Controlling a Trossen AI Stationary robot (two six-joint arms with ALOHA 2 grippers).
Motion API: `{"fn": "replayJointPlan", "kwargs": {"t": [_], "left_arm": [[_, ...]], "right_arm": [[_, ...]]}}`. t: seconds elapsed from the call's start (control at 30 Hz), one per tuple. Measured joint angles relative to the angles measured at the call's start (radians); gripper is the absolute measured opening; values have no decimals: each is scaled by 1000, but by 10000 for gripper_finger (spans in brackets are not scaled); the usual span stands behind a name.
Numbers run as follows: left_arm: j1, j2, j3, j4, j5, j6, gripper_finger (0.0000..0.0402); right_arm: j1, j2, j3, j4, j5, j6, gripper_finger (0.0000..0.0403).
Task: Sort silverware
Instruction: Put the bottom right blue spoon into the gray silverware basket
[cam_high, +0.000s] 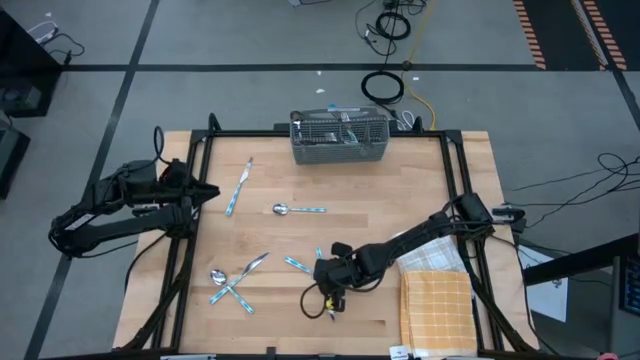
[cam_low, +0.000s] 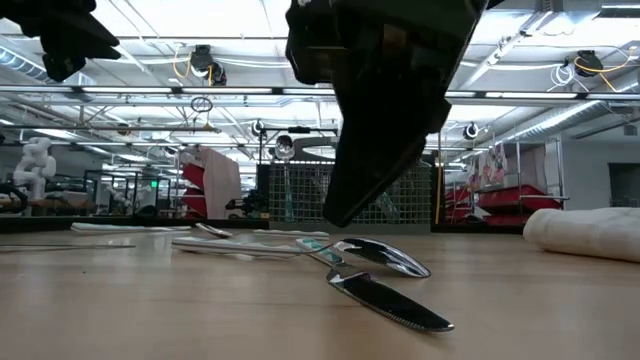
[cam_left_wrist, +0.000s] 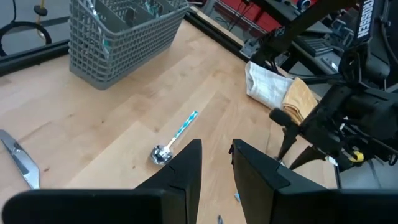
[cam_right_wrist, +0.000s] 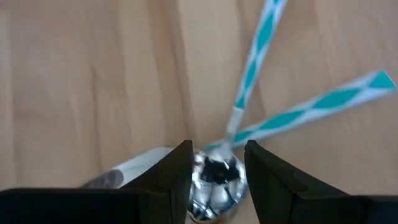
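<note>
Your right gripper (cam_right_wrist: 216, 167) is hanging low over the near middle of the light wooden table (cam_high: 300, 240), its two dark fingers (cam_right_wrist: 178, 171) parted a little and straddling the shiny bowl of a silver spoon with a light blue patterned handle (cam_right_wrist: 214, 180). The pads are sitting on either side of the bowl, and you cannot tell from the right wrist view whether they are touching it. A second blue-handled piece (cam_right_wrist: 317, 106) is crossing that spoon's handle just beyond the fingers. In the low view, a silver knife blade (cam_low: 390, 300) is lying on the wood directly under the dark gripper body, with a spoon bowl (cam_low: 385, 257) just behind it.

To the right of the gripper, a yellow checked cloth (cam_high: 437, 305) is lying near the table's right edge. To its left, two crossed pieces of silverware (cam_high: 232, 280) are resting near the left front of the table. Farther back, a lone spoon (cam_high: 297, 209) is lying in the middle, and a knife (cam_high: 238, 187) is sitting toward the left. The grey wire-mesh caddy basket (cam_high: 340, 137) is standing at the far edge with some silverware already in it.

Your left gripper (cam_left_wrist: 215, 163) is waiting at the table's left edge, raised, fingers slightly apart and holding nothing.
</note>
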Motion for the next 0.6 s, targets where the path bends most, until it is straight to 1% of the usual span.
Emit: {"fn": "replayJointPlan", "kwargs": {"t": [0.17,0.33,0.4,0.5,0.6], "left_arm": [[0,0,0,0,-2,6,95],[0,0,0,0,-2,7,95],[0,0,0,0,-3,7,95],[0,0,0,0,-4,7,95],[0,0,0,0,-7,7,95]], "right_arm": [[0,11,0,-30,20,46,135],[14,34,0,2,-23,54,135],[21,45,3,1,-18,64,135],[22,57,6,-54,-16,138,135],[14,67,9,-161,-24,227,125]]}}
